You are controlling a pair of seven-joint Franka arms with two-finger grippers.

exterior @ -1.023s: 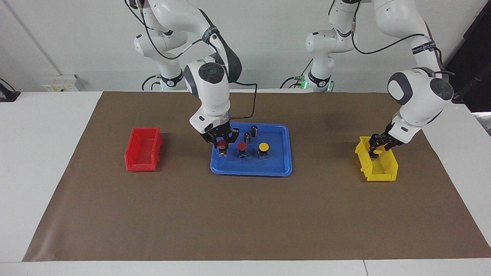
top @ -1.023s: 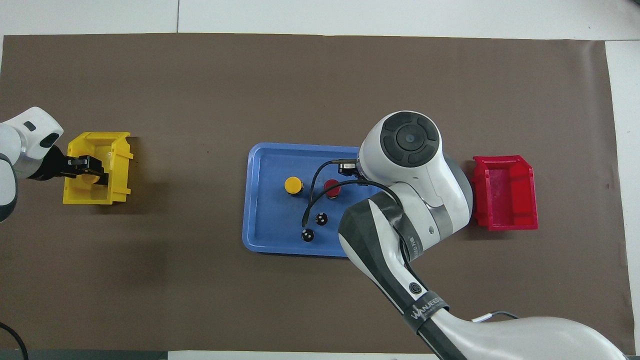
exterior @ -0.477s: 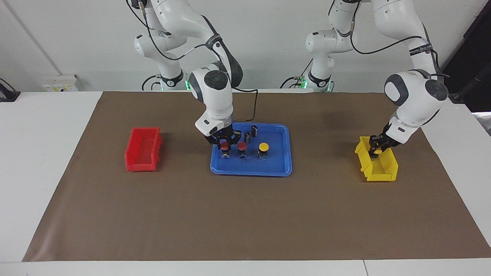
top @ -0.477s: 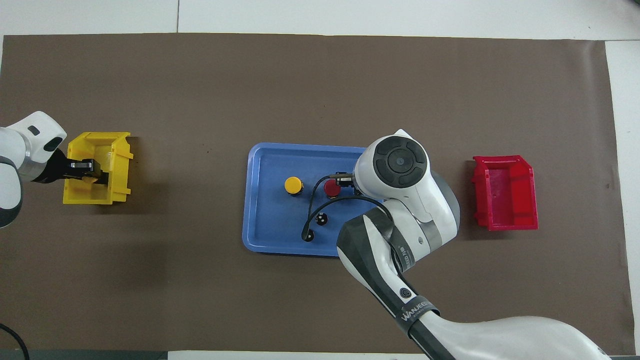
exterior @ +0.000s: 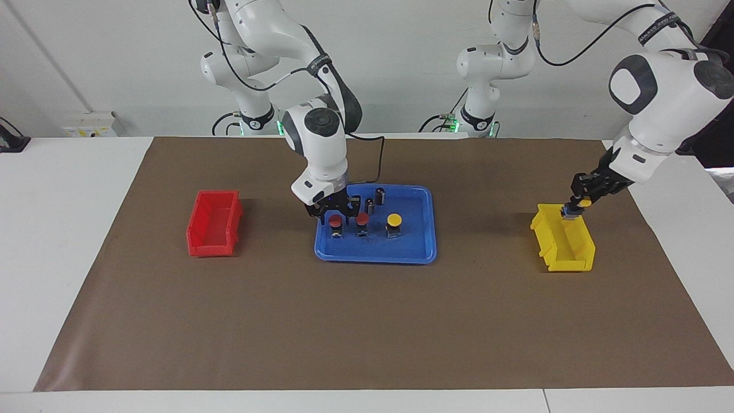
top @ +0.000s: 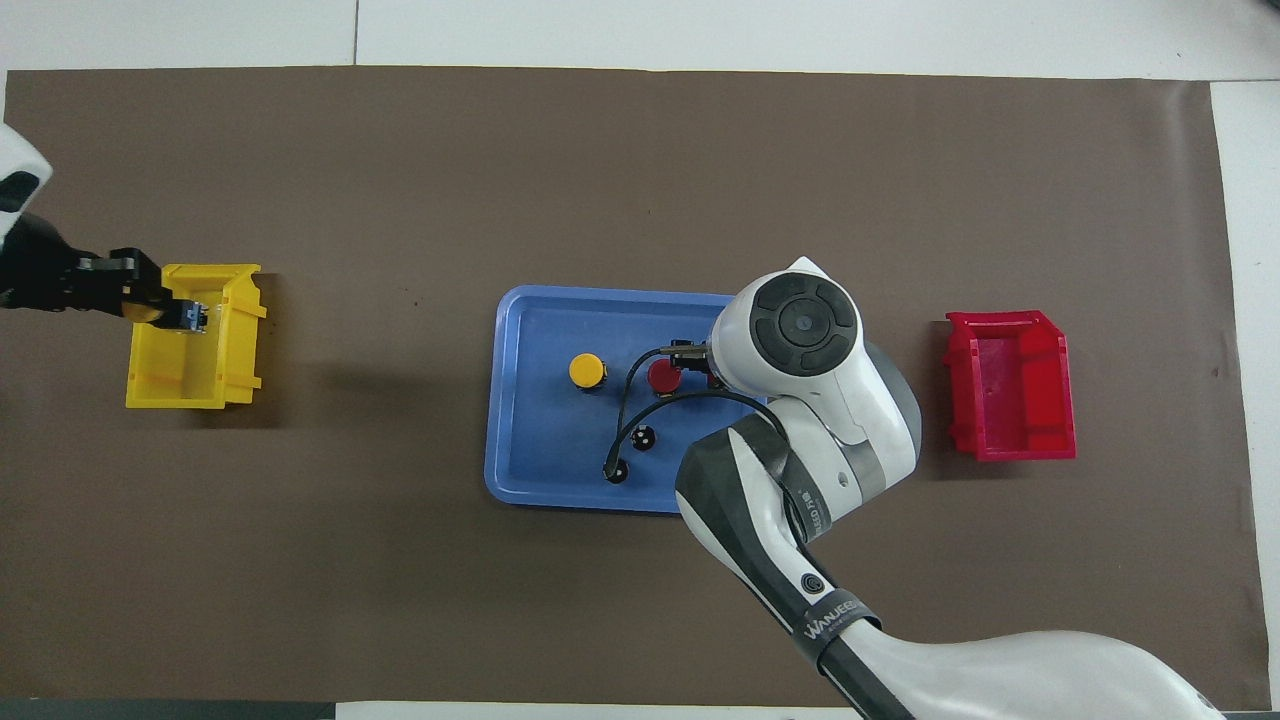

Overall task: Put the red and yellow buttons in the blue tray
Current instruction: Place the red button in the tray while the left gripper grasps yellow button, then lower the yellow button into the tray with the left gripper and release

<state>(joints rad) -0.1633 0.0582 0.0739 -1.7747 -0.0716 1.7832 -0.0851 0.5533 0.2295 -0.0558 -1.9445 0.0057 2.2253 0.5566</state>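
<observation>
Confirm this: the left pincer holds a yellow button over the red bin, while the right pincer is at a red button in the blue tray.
Wrong bin. In the facing view the left pincer holds the yellow button over the yellow bin, not the red bin. The rest stands: the right pincer is at a red button in the blue tray.

White arms (exterior: pixel 321 143) — black cables, grey joints.

A white table (exterior: pixel 74 241) carries a brown mat (exterior: pixel 367 321); on it apparently rest blue tray (exterior: pixel 418 244), red bin (exterior: pixel 213 223), yellow bin (exterior: pixel 565 246).
</observation>
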